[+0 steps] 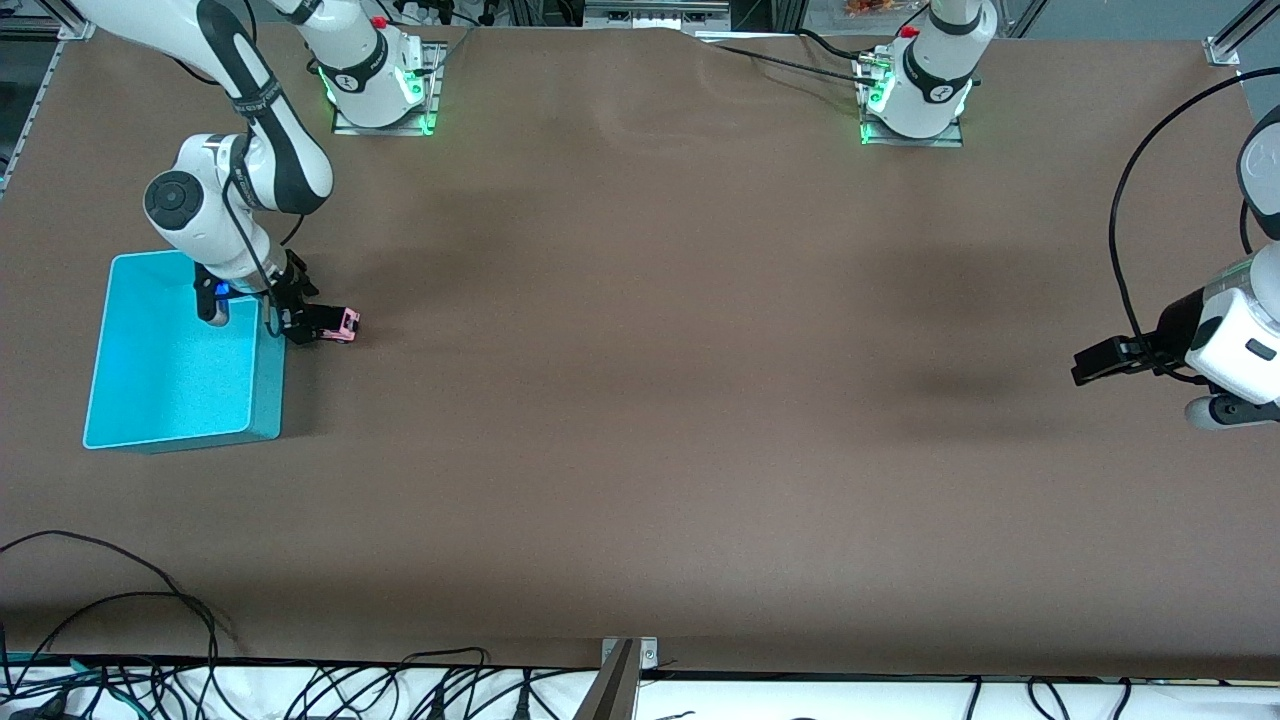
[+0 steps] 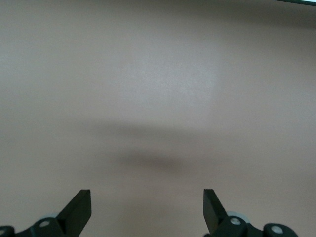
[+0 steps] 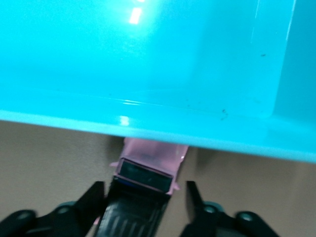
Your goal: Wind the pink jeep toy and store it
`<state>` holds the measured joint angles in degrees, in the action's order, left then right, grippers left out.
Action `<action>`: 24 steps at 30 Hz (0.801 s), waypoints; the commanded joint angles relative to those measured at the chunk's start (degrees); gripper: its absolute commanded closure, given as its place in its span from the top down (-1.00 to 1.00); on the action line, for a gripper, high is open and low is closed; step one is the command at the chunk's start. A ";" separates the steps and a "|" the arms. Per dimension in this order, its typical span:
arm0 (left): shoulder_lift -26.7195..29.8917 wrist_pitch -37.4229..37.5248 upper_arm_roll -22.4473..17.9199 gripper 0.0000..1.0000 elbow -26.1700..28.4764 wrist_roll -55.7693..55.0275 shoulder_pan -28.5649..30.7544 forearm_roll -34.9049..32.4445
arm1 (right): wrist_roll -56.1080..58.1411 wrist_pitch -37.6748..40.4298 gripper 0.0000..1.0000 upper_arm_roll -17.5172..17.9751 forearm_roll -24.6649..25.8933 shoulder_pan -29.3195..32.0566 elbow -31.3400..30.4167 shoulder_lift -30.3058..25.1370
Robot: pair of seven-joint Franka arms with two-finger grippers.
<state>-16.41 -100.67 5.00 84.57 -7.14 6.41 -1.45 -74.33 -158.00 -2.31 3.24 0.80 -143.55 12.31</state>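
No readable text, labels, brands or numbers anywhere in view.

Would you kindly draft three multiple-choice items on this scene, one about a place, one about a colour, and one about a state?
1. Where is the pink jeep toy?
A. On the table beside the turquoise bin
B. Inside the bin
C. Under the left tool

2. What colour is the jeep's roof?
A. White
B. Black
C. Yellow

3. How does the left tool stand?
A. Shut on the jeep
B. Shut on nothing
C. Open over bare table

Key:
1 A, since the front view shows the jeep on the brown surface next to the bin's wall, with the right tool straddling it.
2 B, as the right wrist view shows a dark roof over the pink body.
3 C, because the left wrist view shows its fingers spread with nothing between.
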 commanded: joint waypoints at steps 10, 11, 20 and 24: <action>0.41 0.30 0.27 1.00 0.42 1.08 0.36 -1.19 | -1.96 0.24 -1.00 1.69 1.68 0.17 3.27 -1.41; 0.41 0.30 0.27 1.00 0.42 1.08 0.36 -1.19 | -1.61 0.24 -1.00 2.30 1.68 0.17 3.89 -1.41; 0.33 0.30 0.27 1.00 0.42 1.16 0.45 -1.19 | -1.52 3.75 -1.00 6.09 1.42 0.17 8.98 -1.32; 0.33 0.30 0.27 1.00 0.42 1.16 0.45 -1.19 | -0.82 6.30 -1.00 7.40 1.59 0.17 11.44 -1.41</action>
<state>-16.41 -100.67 5.00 84.57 -7.14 6.48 -1.45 -74.68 -155.67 3.38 3.42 0.55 -134.94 12.01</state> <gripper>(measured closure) 0.000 0.383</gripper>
